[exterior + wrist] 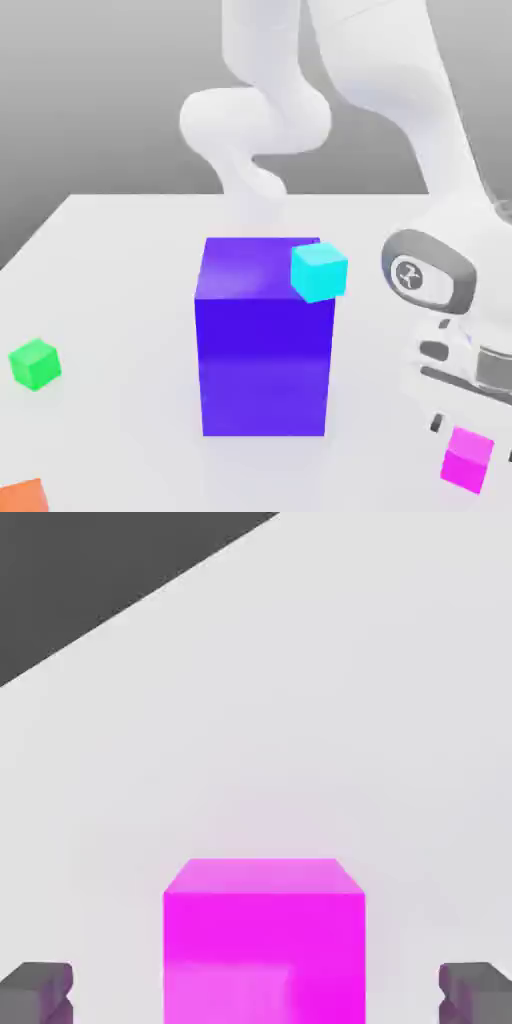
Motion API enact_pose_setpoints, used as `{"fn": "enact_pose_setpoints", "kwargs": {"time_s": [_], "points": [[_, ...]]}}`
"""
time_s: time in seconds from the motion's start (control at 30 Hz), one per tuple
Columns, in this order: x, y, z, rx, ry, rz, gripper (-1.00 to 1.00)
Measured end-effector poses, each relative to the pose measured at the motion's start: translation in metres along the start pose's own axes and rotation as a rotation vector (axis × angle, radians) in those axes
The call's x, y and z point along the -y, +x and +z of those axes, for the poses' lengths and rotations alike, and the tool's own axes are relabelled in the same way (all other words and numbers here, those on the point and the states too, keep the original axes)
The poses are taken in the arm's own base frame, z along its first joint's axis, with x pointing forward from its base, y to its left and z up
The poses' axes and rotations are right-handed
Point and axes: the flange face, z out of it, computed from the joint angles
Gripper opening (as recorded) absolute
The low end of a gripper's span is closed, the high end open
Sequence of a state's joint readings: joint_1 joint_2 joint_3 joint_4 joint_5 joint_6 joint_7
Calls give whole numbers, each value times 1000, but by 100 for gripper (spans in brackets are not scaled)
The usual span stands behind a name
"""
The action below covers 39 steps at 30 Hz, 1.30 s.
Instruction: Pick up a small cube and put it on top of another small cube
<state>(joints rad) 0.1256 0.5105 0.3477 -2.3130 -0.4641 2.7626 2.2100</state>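
Note:
The small magenta cube [468, 458] rests on the white table near its front edge, at the exterior view's right. My gripper [458, 432] hangs right above it, fingers pointing down. In the hand view the magenta cube [264, 942] sits between the two grey fingertips [38, 994], and bare table shows on each side of it, so my gripper [256, 997] is open around the cube without touching it. The other small cube, bright green [35, 364], lies far off at the exterior view's left.
A tall blue-purple block [265, 340] stands mid-table between the two small cubes, with a cyan cube [320, 271] at its upper right corner. An orange cube [22, 497] sits at the front left corner. The white arm rises behind the block.

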Motion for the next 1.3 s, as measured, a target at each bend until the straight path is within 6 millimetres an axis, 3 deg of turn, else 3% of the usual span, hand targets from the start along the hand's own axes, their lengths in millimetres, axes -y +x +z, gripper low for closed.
{"fn": "enact_pose_setpoints", "kwargs": {"time_s": [0.2,0.37,0.4,0.53,0.7,0.83,0.93,1.0,1.07,1.13,1.27,1.3], "points": [[0,0,2,1,1,0,-100],[4,0,-55,3,10,-10,-100],[10,17,-61,-1,15,8,-100],[23,120,-73,-24,22,148,-100],[5,244,-88,-42,30,342,-100],[-39,336,-99,-47,34,520,-100],[-91,405,-109,-46,42,679,-100],[-153,468,-117,-45,52,854,-100],[-239,526,-120,-35,46,1079,-100],[-321,555,-108,-14,15,1291,-100],[-311,546,-63,-4,2,1267,-100],[-311,545,-52,-3,1,1267,100]]}}
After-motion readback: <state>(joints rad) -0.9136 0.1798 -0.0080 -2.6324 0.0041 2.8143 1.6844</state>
